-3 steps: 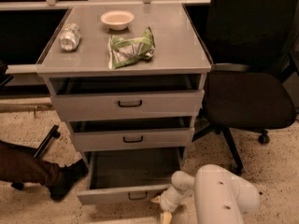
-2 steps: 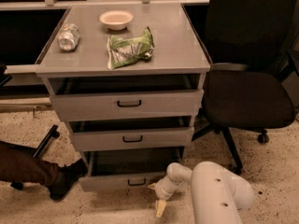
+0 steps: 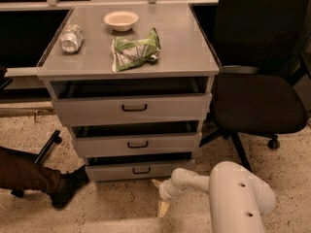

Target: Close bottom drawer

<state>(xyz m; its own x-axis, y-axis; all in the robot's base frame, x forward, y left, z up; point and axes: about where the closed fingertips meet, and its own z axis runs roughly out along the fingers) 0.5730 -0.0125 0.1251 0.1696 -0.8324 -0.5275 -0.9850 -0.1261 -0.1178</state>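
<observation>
The bottom drawer (image 3: 138, 170) is the lowest and narrowest grey front of the cabinet, with a small dark loop handle at its centre. It stands only slightly out, with a thin dark gap above it. My gripper (image 3: 159, 196) hangs at the end of the white arm (image 3: 233, 193), just in front of the drawer's right end and low over the floor. It touches nothing that I can see.
The middle drawer (image 3: 137, 144) and top drawer (image 3: 132, 109) both stand slightly open. On the cabinet top lie a bowl (image 3: 121, 20), a green bag (image 3: 135, 50) and a silver can (image 3: 71, 38). A black office chair (image 3: 257, 81) stands right. A person's leg and shoe (image 3: 46, 178) lie left.
The bottom drawer has gone from pulled well out to nearly shut. My gripper has drawn back from its front and hangs higher, off the drawer.
</observation>
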